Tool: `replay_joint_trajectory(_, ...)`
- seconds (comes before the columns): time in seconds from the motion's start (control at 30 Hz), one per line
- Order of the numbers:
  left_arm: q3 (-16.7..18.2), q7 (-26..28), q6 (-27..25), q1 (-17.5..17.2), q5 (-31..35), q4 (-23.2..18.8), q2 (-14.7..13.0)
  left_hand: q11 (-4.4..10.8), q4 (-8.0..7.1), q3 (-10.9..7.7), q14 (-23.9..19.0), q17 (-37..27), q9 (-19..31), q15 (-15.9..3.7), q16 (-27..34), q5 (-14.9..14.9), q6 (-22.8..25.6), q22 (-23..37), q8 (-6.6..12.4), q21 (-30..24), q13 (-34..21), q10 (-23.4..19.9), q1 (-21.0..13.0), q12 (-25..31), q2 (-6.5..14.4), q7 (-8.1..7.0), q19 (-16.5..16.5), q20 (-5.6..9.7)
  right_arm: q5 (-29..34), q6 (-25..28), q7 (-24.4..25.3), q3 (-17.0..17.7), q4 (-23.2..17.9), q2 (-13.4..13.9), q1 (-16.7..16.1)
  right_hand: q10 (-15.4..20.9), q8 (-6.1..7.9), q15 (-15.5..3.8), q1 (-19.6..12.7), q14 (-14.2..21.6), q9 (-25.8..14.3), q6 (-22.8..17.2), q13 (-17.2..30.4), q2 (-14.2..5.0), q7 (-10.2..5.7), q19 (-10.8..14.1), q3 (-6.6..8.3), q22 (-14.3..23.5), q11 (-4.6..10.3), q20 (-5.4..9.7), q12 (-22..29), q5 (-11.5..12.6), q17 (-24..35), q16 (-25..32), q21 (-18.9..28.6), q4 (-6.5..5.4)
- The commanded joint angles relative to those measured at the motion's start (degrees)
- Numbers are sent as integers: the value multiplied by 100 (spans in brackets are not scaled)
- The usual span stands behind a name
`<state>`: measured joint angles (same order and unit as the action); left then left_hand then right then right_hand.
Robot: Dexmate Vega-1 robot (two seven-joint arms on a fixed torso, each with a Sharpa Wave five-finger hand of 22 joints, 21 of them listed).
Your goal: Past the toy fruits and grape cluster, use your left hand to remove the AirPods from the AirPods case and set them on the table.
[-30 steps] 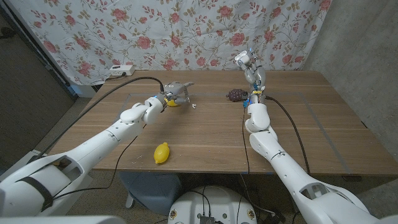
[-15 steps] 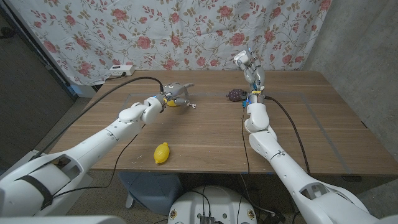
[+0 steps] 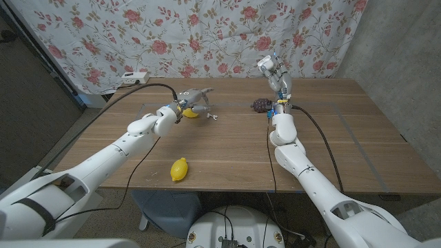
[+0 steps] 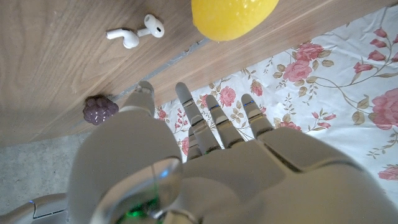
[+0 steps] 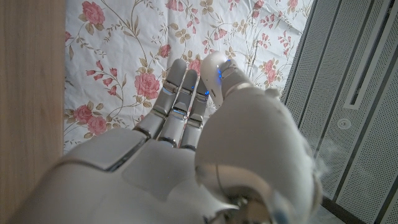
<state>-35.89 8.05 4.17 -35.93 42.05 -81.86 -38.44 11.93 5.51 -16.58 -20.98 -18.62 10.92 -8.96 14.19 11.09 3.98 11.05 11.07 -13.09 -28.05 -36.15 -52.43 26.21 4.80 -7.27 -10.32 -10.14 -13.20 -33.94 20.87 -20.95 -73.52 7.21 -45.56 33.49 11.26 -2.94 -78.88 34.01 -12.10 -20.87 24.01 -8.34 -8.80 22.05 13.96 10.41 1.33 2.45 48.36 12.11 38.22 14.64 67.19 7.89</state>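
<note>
Two white AirPods [image 4: 134,34] lie loose on the wooden table [image 3: 227,151], just right of my left hand [image 3: 192,101] in the head view, where they show as a small white speck [image 3: 211,117]. My left hand [image 4: 205,143] hovers above them with its fingers spread and nothing in it. Beneath it lies a yellow toy fruit [image 3: 191,114] [image 4: 233,15]. My right hand [image 3: 274,74] is raised over the purple grape cluster [image 3: 260,105] [image 4: 101,109] and pinches a small white thing that looks like the AirPods case [image 3: 265,64]. In the right wrist view it shows between the thumb and fingers of that hand [image 5: 186,137].
A yellow toy lemon [image 3: 179,169] lies near the table's front edge. A white power strip [image 3: 131,78] sits beyond the back left corner, and a floral curtain [image 3: 207,34] hangs behind. A black cable [image 3: 124,103] runs along my left arm.
My left hand has lifted slightly and drawn back from the AirPods, which stay on the table. The right hand has barely moved.
</note>
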Motion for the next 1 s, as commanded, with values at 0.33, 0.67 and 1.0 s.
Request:
replay_joint_trajectory(0.33, 868, 136, 459, -527, -1470, -289, 24, -262, 70, -14, 516, 244, -9, 252, -259, -1, -68, 19, 26, 18, 275, 743, 222, -635, -112, 15, 25, -44, 233, 239, 259, -116, -274, 5, -57, 557, 10, -1060, -79, 22, -14, -3, 21, -124, 45, -22, 20, -1, 585, 979, 498, 62, 10, -2, 45, 21)
replay_joint_trajectory(0.67, 1069, -170, 1203, -541, -2376, -50, 18, -548, -13, 100, 1007, 466, -9, 519, -360, -33, -176, 2, 11, 96, 517, 1346, 607, -1115, -143, 80, 206, -134, 496, 316, 616, -191, -415, -28, -161, 557, 9, -1060, -71, 22, -14, 2, 16, -122, 56, -29, 18, -2, 586, 977, 505, 65, 8, -2, 54, 20)
replay_joint_trajectory(1.0, 1225, -107, 1396, -788, -2882, -155, 184, -652, -152, 192, 1151, 571, -15, 596, -343, -51, -288, -7, -23, 118, 665, 1796, 970, -1372, -102, 70, 275, -149, 397, 362, 601, -197, -611, 103, -277, 559, 7, -1060, -68, 24, -13, 11, 5, -121, 57, -37, 18, -3, 591, 976, 511, 69, 6, -1, 66, 22)
